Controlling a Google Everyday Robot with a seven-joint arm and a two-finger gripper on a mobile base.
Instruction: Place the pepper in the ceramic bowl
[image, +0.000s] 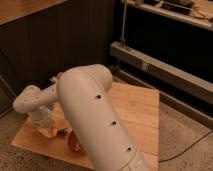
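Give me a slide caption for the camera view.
Arm bent over wooden table, gripper low by orange pepper and ceramic bowl.

I count one ceramic bowl (75, 143) and one pepper (54, 132) — each partly hidden. My one gripper (46, 125) hangs near the left edge of the bench (141, 109) — beside the pepper.
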